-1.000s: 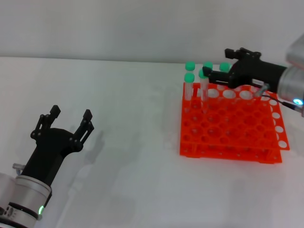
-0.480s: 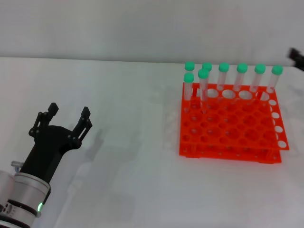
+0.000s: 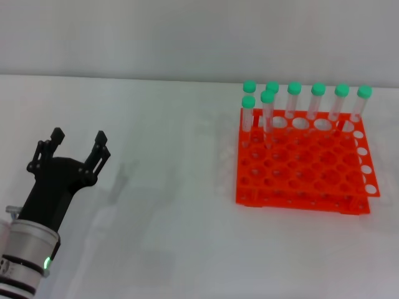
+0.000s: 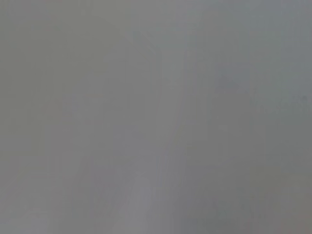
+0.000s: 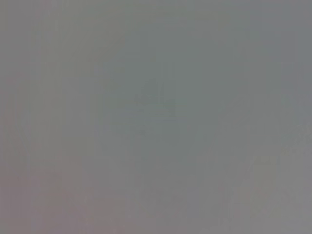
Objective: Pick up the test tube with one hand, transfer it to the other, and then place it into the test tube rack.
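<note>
The orange-red test tube rack [image 3: 302, 163] stands on the white table at the right. Several clear test tubes with green caps stand upright in its far rows, among them one at the near left [image 3: 267, 115]. My left gripper [image 3: 77, 142] is open and empty at the lower left, far from the rack, on its white arm with a green light. My right gripper is out of view. Both wrist views show only plain grey.
The white table [image 3: 168, 187] stretches between my left gripper and the rack. A pale wall [image 3: 187, 37] runs along the table's far edge.
My right gripper has pulled away from the tubes at the rack's far side and left the view to the right. My left gripper has drawn back slightly to the left.
</note>
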### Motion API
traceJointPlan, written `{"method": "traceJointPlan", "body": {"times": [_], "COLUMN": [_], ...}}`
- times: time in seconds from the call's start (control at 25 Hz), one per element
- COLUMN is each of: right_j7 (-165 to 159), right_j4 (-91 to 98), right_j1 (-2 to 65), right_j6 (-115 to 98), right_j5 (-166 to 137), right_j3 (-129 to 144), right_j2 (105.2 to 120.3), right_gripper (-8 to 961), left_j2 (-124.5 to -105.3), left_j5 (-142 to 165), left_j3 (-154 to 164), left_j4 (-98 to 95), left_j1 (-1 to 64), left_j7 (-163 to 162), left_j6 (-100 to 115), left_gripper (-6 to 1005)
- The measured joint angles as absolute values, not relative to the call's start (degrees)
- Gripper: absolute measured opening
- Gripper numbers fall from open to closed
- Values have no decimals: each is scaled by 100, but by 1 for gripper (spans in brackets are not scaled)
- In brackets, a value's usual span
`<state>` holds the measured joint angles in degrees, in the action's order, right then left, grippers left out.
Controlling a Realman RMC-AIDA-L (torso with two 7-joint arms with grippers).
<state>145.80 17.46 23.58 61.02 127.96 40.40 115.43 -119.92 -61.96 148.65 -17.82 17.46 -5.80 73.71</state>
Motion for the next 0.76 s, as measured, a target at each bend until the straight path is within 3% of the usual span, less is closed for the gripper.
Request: {"method": "traceJointPlan", "body": {"times": [0.76], "right_j7": [14945], "right_j4": [1332], "right_j1": [2353], "right_j6": [5962], "right_j5": [13268], "right_j3": [3841], "right_j2": [11561], "right_gripper": [857], "left_j2": [-11991], "left_j5": [-6923], "left_j3": [14835], "left_j4": [-1709], "left_j1": [2232], "left_j7": [-1121], "left_j6": [7334], "left_gripper": [832]}}
